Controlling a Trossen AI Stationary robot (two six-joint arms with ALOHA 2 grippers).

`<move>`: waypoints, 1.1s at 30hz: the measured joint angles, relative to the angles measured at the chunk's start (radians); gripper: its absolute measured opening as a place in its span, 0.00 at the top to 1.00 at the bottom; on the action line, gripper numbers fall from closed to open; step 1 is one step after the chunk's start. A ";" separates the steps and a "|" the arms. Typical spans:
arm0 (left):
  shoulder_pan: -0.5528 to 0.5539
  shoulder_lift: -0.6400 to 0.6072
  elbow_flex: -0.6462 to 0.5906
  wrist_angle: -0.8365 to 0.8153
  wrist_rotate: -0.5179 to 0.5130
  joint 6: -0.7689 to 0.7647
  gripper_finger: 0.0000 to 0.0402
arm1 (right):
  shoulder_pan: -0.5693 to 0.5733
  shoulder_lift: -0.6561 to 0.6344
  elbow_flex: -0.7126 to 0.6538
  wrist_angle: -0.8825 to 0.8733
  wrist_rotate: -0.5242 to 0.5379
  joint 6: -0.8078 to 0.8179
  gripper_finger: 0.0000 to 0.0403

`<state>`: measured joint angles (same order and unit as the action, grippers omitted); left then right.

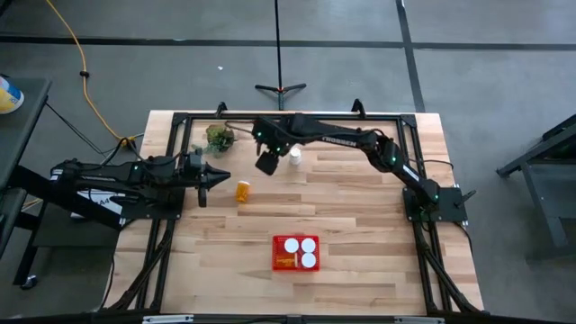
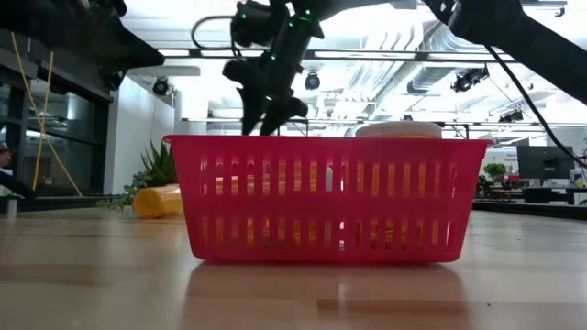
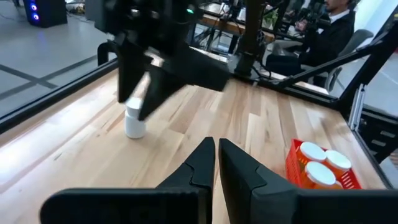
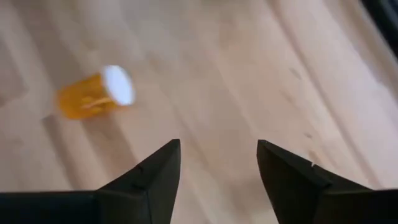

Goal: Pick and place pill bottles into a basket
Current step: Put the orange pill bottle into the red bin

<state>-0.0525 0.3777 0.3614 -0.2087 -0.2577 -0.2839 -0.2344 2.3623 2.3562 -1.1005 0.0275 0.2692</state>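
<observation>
The red basket (image 1: 295, 253) stands near the table's front and holds three upright white-capped bottles (image 1: 300, 246) and one orange bottle lying on its side. It also shows in the low view (image 2: 326, 197). Another orange bottle (image 1: 244, 191) lies on its side on the table; it also shows in the right wrist view (image 4: 93, 94). A whitish bottle (image 1: 294, 157) stands upright farther back, and also shows in the left wrist view (image 3: 135, 121). My right gripper (image 1: 267, 164) is open and empty above the table, between the two loose bottles. My left gripper (image 1: 220, 176) is shut and empty, left of the orange bottle.
A small green plant (image 1: 219, 138) stands at the back left of the table. A black frame (image 1: 297, 116) runs along the table's far and side edges. People sit in the room beyond the table (image 3: 329, 25).
</observation>
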 joint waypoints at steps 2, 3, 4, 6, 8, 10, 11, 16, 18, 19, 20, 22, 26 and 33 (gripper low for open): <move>0.000 0.000 0.000 0.000 0.000 -0.016 0.85 | -0.021 0.000 0.000 -0.034 0.003 0.008 0.50; 0.000 0.000 0.000 0.000 0.000 -0.018 0.85 | -0.031 0.000 0.000 -0.054 0.011 0.020 0.49; 0.000 0.000 0.000 0.000 0.000 -0.018 0.85 | -0.041 0.000 0.000 -0.080 0.016 0.034 0.48; 0.000 0.000 0.000 0.001 0.000 -0.023 0.85 | -0.061 0.000 0.000 -0.126 0.012 0.044 0.45; 0.000 0.000 0.000 0.001 0.000 -0.035 0.85 | -0.075 0.000 0.000 -0.153 0.013 0.044 0.42; 0.000 0.000 0.000 0.001 0.000 -0.036 0.85 | -0.083 0.000 0.000 -0.163 0.019 0.040 0.39; 0.000 0.000 0.000 0.001 0.000 -0.036 0.85 | -0.083 0.000 0.000 -0.164 0.020 0.040 0.37; 0.000 0.000 0.000 0.001 0.001 -0.040 0.85 | -0.081 0.000 0.000 -0.180 0.017 0.037 0.32; 0.000 0.000 0.000 0.002 0.001 -0.040 0.85 | -0.082 0.000 0.000 -0.180 0.018 0.037 0.31; 0.000 0.000 0.000 0.002 0.000 -0.040 0.85 | -0.082 0.000 0.000 -0.180 0.018 0.037 0.31; 0.000 0.002 0.000 0.000 -0.005 -0.040 0.85 | -0.080 0.000 0.000 -0.180 0.017 0.037 0.30; 0.000 0.024 0.000 -0.001 -0.038 -0.040 0.85 | -0.079 0.000 0.000 -0.177 0.016 0.026 0.30; 0.000 0.114 -0.005 -0.004 -0.055 -0.056 0.85 | -0.074 -0.002 0.000 -0.167 -0.001 0.007 0.30; 0.000 0.282 -0.005 -0.004 -0.041 -0.046 0.85 | -0.074 -0.053 0.000 -0.123 -0.013 -0.017 0.30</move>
<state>-0.0521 0.6598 0.3561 -0.2123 -0.2986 -0.3298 -0.3088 2.3095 2.3562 -1.2231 0.0146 0.2527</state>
